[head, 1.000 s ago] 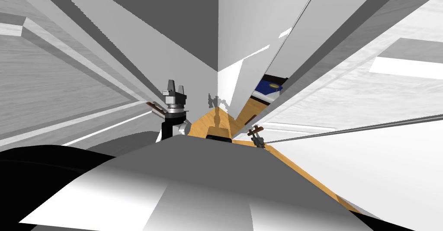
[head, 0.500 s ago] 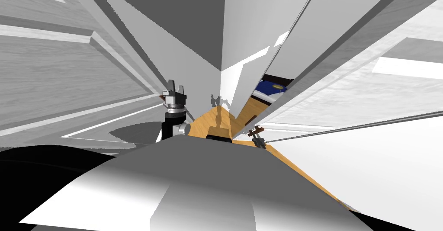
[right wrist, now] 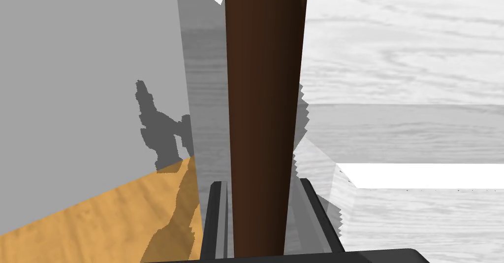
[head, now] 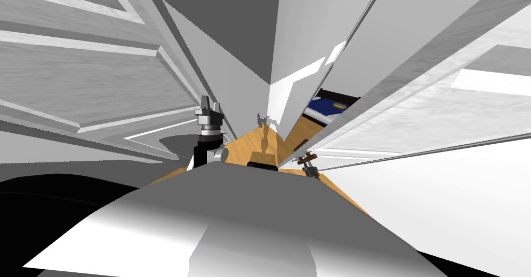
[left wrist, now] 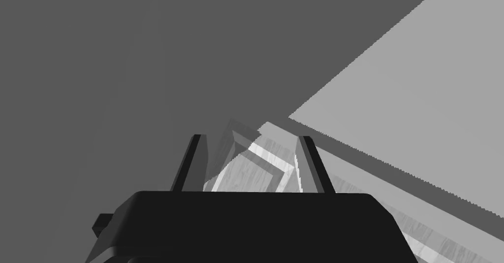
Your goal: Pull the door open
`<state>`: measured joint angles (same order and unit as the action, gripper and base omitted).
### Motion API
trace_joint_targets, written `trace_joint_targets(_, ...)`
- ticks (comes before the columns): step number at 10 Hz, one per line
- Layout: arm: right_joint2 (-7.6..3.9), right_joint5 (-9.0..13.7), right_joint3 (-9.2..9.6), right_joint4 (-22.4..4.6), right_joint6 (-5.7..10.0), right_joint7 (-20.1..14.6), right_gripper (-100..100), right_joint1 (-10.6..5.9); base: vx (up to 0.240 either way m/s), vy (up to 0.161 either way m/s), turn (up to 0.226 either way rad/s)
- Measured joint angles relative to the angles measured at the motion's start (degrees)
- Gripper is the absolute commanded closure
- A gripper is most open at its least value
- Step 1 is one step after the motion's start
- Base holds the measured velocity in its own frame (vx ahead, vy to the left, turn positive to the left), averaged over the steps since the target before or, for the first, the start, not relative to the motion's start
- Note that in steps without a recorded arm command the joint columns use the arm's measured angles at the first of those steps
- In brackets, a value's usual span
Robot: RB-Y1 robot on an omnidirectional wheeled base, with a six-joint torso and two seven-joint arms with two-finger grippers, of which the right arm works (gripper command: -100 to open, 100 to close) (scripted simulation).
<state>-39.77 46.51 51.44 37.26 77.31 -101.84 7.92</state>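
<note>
My right gripper (head: 309,164) is shut on a dark brown door handle (head: 306,158), low beside the white panelled door (head: 415,118) that runs along my right. In the right wrist view the brown handle (right wrist: 263,117) stands upright between the two fingers of the right gripper (right wrist: 261,183), which press its sides, with the pale door (right wrist: 403,78) just behind it. My left gripper (head: 210,101) is raised on my left, open and empty. In its wrist view the left gripper (left wrist: 251,137) looks along a grey wall.
A second panelled door (head: 78,82) spreads across my left, close to the left arm. Between the right door's edge and a grey wall (head: 228,40) a narrow gap shows a blue object (head: 326,105). Light wooden floor (head: 254,144) lies ahead.
The whole view has turned a little. The left panelled door has shifted right, towards my left gripper. Its brown handle beside my left gripper is gone, with floor bared there. The right gap is slightly wider.
</note>
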Motion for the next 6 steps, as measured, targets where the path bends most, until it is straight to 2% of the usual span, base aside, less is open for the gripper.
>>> trace_joint_targets(2,-0.09,0.5,1.00,-1.1,1.08,-0.5,100,-0.30,-0.217,-0.074,0.147)
trace_joint_targets(3,-0.09,0.6,1.47,-1.6,1.54,-0.8,100,-0.46,-0.100,-0.030,0.032)
trace_joint_targets(6,-0.03,0.7,1.83,-2.5,2.04,-1.2,100,-0.77,-0.185,-0.066,0.165)
